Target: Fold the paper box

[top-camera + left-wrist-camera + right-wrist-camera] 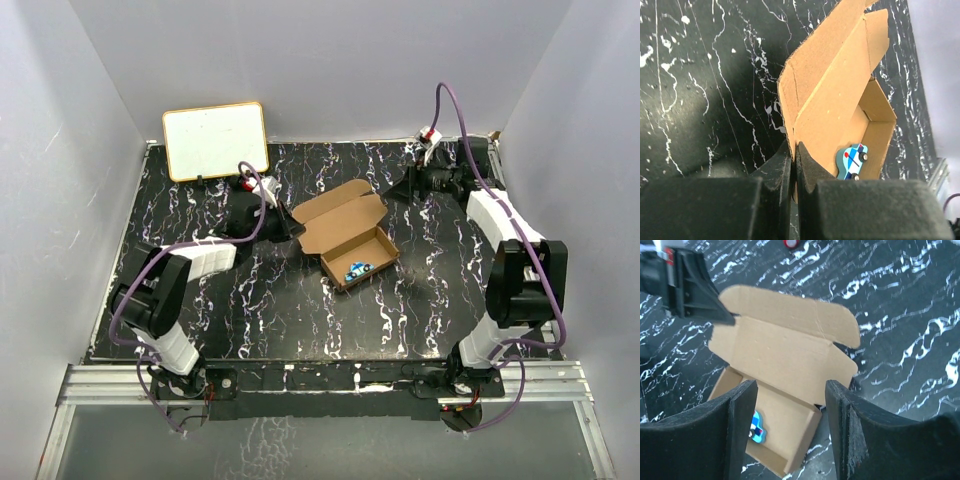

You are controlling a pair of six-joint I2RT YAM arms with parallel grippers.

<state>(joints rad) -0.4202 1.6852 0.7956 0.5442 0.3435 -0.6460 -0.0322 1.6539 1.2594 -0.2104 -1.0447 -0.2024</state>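
Observation:
The paper box [345, 235] is a brown cardboard carton in the middle of the table. Its lid [785, 350] is raised and leans back, and a small blue toy car [358, 269] lies in the tray. My left gripper [295, 229] is shut on the lid's left edge; in the left wrist view the jaws [794, 156] pinch the cardboard sheet [835, 90]. My right gripper [388, 194] hovers behind the box's far right corner. Its fingers [742, 430] stand apart with nothing between them, behind and to the right of the tray and the toy car [757, 427].
A white board with a tan frame [215, 140] leans at the back left. Grey walls close in the black marbled table [300, 310] on three sides. The left gripper [695, 290] shows at the upper left of the right wrist view.

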